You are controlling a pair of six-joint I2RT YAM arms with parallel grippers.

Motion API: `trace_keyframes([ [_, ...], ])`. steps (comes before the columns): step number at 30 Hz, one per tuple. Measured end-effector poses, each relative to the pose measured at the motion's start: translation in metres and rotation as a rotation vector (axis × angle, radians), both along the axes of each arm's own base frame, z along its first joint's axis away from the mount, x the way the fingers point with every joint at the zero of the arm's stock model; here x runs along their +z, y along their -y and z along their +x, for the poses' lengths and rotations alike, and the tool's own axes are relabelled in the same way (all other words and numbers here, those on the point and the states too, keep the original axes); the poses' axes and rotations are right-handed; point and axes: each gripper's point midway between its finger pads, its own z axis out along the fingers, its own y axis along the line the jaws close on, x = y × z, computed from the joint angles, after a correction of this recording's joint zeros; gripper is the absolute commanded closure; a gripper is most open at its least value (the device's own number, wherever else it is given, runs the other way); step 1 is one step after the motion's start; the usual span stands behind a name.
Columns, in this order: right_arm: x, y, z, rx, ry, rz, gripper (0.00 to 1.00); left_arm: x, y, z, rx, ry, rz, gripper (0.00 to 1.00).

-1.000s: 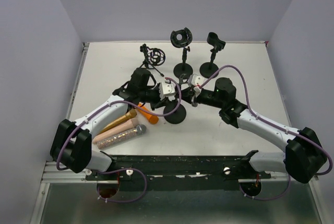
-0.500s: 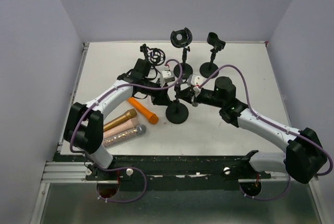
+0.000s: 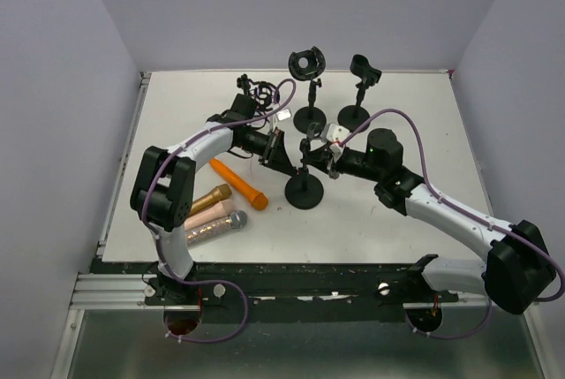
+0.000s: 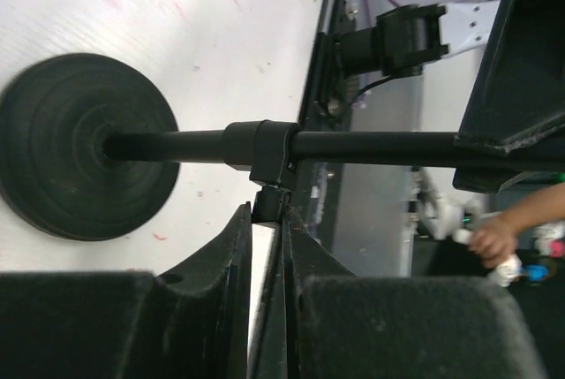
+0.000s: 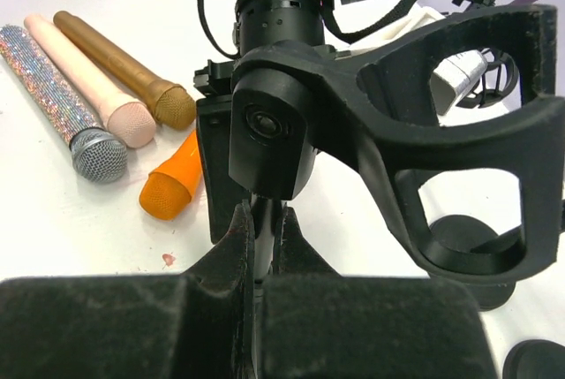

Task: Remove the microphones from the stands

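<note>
My left claw (image 4: pixel 267 213) is closed. Its two fingers meet on the small knob (image 4: pixel 269 198) that sticks out of the collar (image 4: pixel 272 145) on the pole (image 4: pixel 380 145) of the stand (image 3: pixel 303 192). In my left wrist view the pole runs across the picture. The round black base (image 4: pixel 84 145) is at one end, on the white table (image 4: pixel 221 26).

My right claw (image 5: pixel 265 217) is closed too. It pinches the same stand on its thin part, just under the round joint (image 5: pixel 265 127) of the clip (image 5: pixel 353 96). The clip is a big black fork.

Seen from above, the two claws come to the pole from opposite sides, the left one from the left and the right one from the right. They are very near to each other.

The orange microphone (image 5: pixel 168 189) is out of the clip. It lies flat on the table on the left of the base, near it but not touching.

A little further left, three more microphones lie side by side. They are a gold microphone (image 5: pixel 115 56), a pink microphone (image 5: pixel 88 74) and a silver glitter microphone (image 5: pixel 44 79).

At the far part of the table three other holders stand well apart from my claws. They are a small tripod with a round shock mount (image 3: pixel 262 96), a ring holder stand (image 3: pixel 307 64) and a second clip stand (image 3: pixel 362 70).
</note>
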Motion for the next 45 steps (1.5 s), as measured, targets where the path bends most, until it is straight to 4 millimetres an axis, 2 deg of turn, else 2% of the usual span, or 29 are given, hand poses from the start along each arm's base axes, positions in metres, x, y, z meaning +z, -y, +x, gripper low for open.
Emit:
trace_keyframes([
  [5,0.000,0.002,0.000,-0.005,-0.001,-0.004,0.99,0.001,0.001,0.000,0.039,-0.148,0.013,0.98],
  [6,0.000,0.002,0.000,-0.005,0.000,-0.003,0.99,0.001,0.001,0.000,0.042,-0.160,0.016,0.88],
  [7,0.000,0.002,0.000,-0.004,0.001,-0.004,0.99,0.001,0.001,0.001,0.048,-0.179,0.019,0.74],
  [8,0.000,0.002,0.000,-0.004,0.002,-0.004,0.99,0.001,0.001,0.000,0.052,-0.191,0.023,0.66],
  [12,0.000,0.002,0.000,-0.005,0.004,-0.005,0.99,0.001,0.000,0.000,0.052,-0.148,0.055,0.52],
  [16,0.000,0.001,0.000,-0.003,0.010,-0.007,0.99,0.016,-0.013,-0.011,0.058,0.158,0.090,0.46],
  [19,0.000,0.001,0.000,-0.004,0.010,-0.008,1.00,0.048,-0.028,-0.021,0.076,0.512,0.072,0.45],
  [22,0.000,0.001,0.001,-0.005,0.010,-0.008,0.99,0.068,-0.037,-0.016,0.091,0.884,0.062,0.45],
  [26,0.000,0.000,0.003,-0.009,0.006,-0.005,0.99,0.055,-0.032,-0.013,0.036,1.229,0.086,0.45],
  [30,0.000,-0.003,0.007,-0.016,-0.015,0.001,0.99,0.024,-0.019,-0.012,-0.095,1.526,0.128,0.45],
  [33,0.000,-0.006,0.010,-0.018,-0.036,0.005,0.99,0.019,-0.013,-0.005,-0.155,1.716,0.149,0.46],
  [40,0.000,-0.008,0.019,-0.040,-0.104,0.026,0.99,0.028,-0.009,0.012,-0.221,1.999,0.187,0.47],
  [45,-0.001,-0.008,0.026,-0.058,-0.156,0.046,0.99,0.017,-0.008,0.011,-0.292,2.069,0.202,0.46],
])
